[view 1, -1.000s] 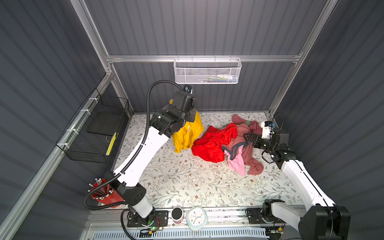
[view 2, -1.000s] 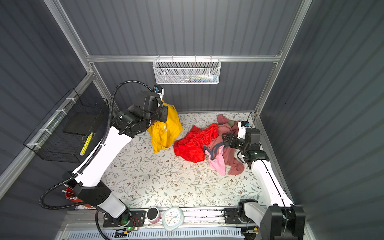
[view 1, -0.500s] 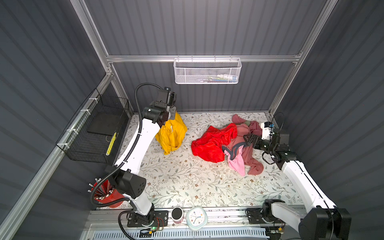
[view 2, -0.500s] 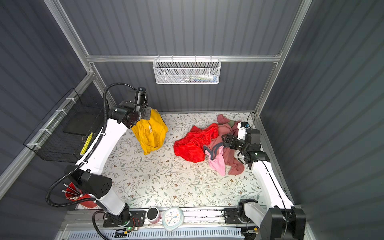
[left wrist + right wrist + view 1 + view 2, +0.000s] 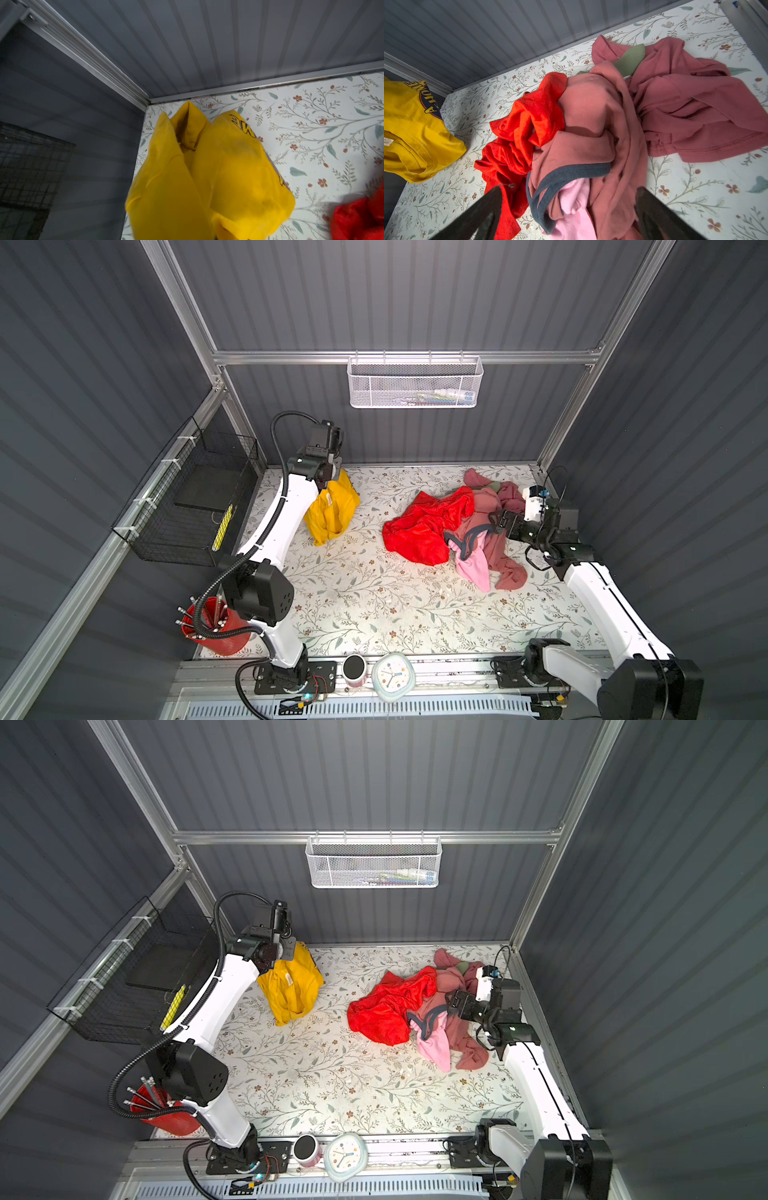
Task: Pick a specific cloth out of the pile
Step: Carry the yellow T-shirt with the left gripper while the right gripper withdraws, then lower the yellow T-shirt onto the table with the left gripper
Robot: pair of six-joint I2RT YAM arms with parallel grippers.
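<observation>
Taking the back wall as twelve o'clock on the floral tabletop (image 5: pixel 374 597), the yellow cloth (image 5: pixel 332 510) is at about ten o'clock. It is well apart from the pile (image 5: pixel 457 531), which lies at about two o'clock. The left gripper (image 5: pixel 333 480) is clenched on the cloth's top edge, and the garment hangs from it in a bunched column. Its lower end looks to rest on the tabletop, though neither top view makes that sure. In the left wrist view the cloth fills the foreground and hides the fingers (a few dark-outlined letters show on one fold). The right wrist view catches its dark navy band (image 5: pixel 430 99) with yellow lettering.

The pile has a shiny red garment (image 5: pixel 419 531) on its nine o'clock side and a dusty rose garment (image 5: pixel 505 556) on its three o'clock side. A light pink garment (image 5: pixel 473 572) with grey trim lies at its six o'clock, and all three overlap. The right gripper (image 5: pixel 496 519) hovers at the rose garment with its jaws spread wide, grasping nothing. Its dark fingers (image 5: pixel 483 212) frame the pink and rose fabric in the right wrist view.

A black wire basket (image 5: pixel 187 510) hangs on the wall at nine o'clock and a white mesh basket (image 5: pixel 415 383) at twelve. A red pencil holder (image 5: pixel 218 630) stands at seven o'clock, and a small clock (image 5: pixel 392 672) at six.
</observation>
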